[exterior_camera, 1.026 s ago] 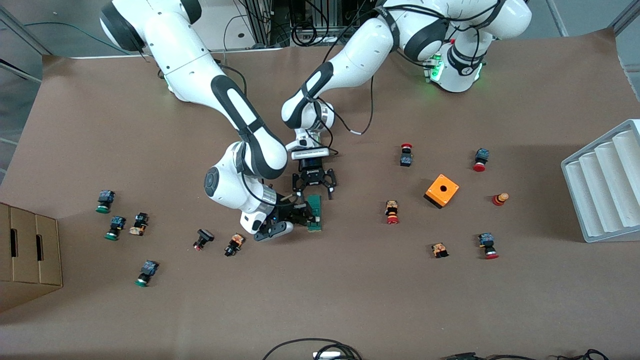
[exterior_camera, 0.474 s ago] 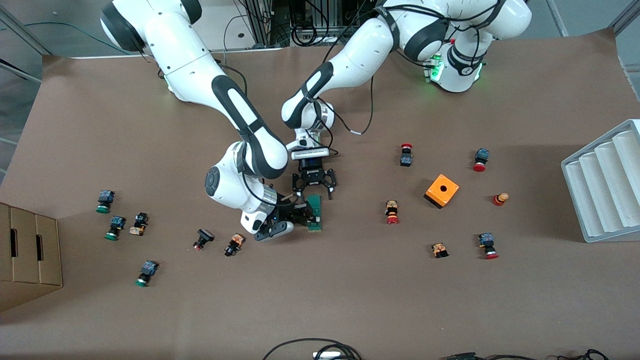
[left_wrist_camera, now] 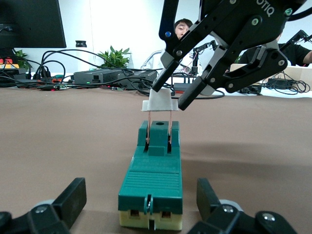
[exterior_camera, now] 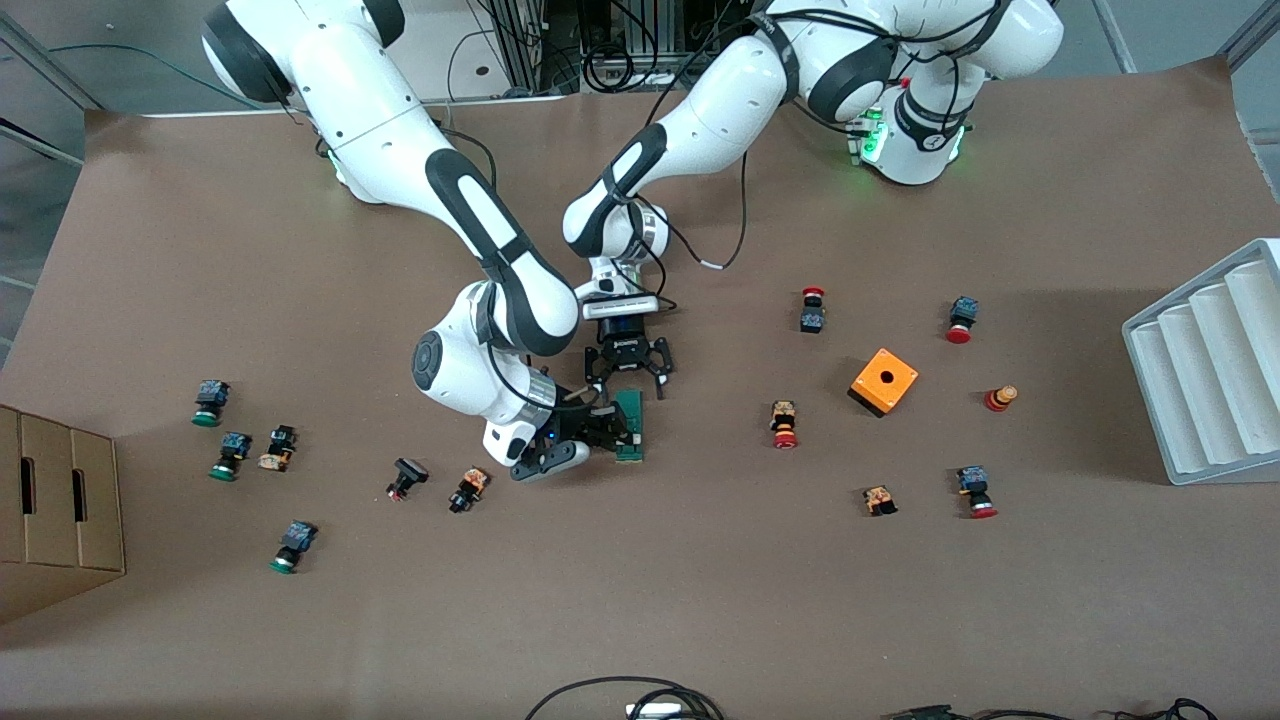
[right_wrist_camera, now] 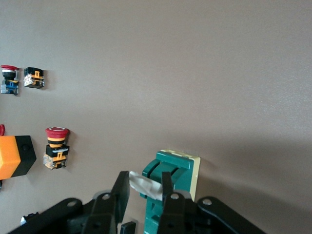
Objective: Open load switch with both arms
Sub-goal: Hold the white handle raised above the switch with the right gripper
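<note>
My right gripper (left_wrist_camera: 169,97) was part open around the small white lever piece (left_wrist_camera: 159,101) of the load switch (exterior_camera: 629,424), its two fingers not yet closed on that piece while the lever's two thin metal legs ran down into the green body. The load switch lay flat near the middle of the tabletop (exterior_camera: 700,600), well away from every edge, a narrow dark-green block with a pale cream end face. My left gripper (exterior_camera: 629,385) sat low at the switch's cream end, fingers (left_wrist_camera: 70,197) spread wide apart on either side of that end, not touching it as far as I could see. Toward the left arm's end of the tabletop stood an orange box (exterior_camera: 884,381) with a hole in its top, with red-capped push buttons (exterior_camera: 784,424) scattered near it. Toward the right arm's end lay several green-capped push buttons (exterior_camera: 209,402), and a cardboard box (exterior_camera: 60,510) stood at that edge. A grey ribbed tray (exterior_camera: 1210,365) rested at the edge by the left arm's end.
</note>
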